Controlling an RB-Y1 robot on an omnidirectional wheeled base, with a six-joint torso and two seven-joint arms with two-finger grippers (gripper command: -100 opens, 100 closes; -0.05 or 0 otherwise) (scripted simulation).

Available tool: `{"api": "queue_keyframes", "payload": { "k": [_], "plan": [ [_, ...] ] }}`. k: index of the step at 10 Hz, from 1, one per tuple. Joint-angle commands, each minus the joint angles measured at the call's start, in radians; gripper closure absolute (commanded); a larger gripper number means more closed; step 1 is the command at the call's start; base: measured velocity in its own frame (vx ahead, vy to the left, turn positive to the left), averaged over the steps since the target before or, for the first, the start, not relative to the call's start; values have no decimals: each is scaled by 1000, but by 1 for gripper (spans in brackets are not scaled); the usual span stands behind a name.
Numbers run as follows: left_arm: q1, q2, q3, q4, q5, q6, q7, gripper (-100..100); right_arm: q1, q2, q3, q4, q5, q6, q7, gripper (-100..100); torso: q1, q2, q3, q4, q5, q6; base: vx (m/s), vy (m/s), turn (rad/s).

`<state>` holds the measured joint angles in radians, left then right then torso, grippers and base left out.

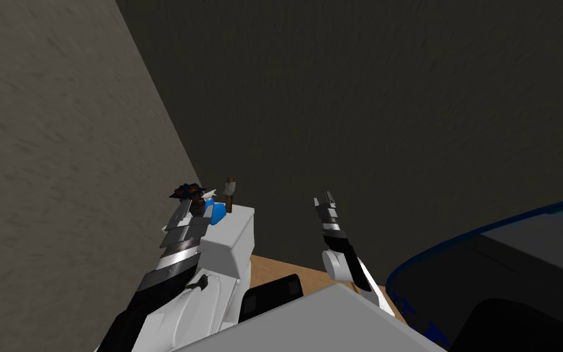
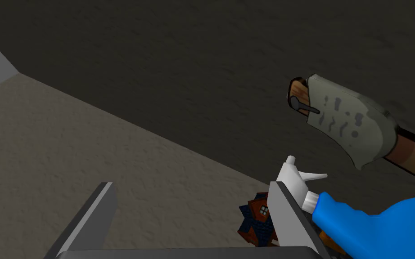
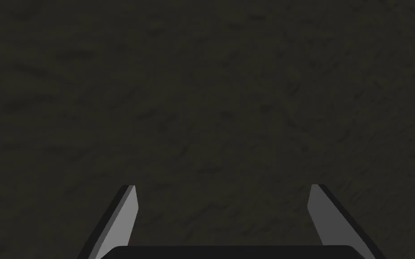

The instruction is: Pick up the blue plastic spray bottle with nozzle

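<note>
The blue spray bottle (image 2: 373, 227) with a white nozzle (image 2: 295, 176) stands upright on top of a white toilet tank (image 1: 237, 235); in the head view it shows as a blue patch (image 1: 217, 213). My left gripper (image 2: 189, 184) is open and holds nothing. The bottle's neck sits just outside one of its fingers (image 2: 287, 216), not between the two. In the head view the left gripper (image 1: 196, 205) is right at the bottle. My right gripper (image 1: 323, 198) hangs open in front of the dark wall, away from the tank.
A small dark toy house (image 2: 258, 222) stands beside the bottle, close to the same finger. A hatchet (image 2: 350, 119) with a grey head and a wooden handle stands just beyond them. A wall corner (image 1: 170, 122) hems the tank in. A dark tub with a blue rim (image 1: 457, 244) lies to the right.
</note>
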<state>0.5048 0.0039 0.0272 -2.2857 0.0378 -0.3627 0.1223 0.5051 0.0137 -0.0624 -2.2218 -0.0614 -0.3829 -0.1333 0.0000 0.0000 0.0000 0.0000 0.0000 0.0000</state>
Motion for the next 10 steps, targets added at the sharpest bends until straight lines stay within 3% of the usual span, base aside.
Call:
{"api": "queue_keyframes", "payload": {
  "k": [1,5,10],
  "plan": [
    [10,32,8,-2,-3,4,-2,-100,0,0,0,0,0,0,0,0,0,0,0,0,0,0,3,1,-26],
    [67,131,51,-10,-23,23,-13,-100,0,0,0,0,0,0,0,0,1,-1,0,0,0,0,11,9,-45],
    [178,265,136,-25,-60,63,-35,-100,0,0,0,0,0,0,0,0,1,-1,0,0,0,0,13,13,-73]
  ]
}}
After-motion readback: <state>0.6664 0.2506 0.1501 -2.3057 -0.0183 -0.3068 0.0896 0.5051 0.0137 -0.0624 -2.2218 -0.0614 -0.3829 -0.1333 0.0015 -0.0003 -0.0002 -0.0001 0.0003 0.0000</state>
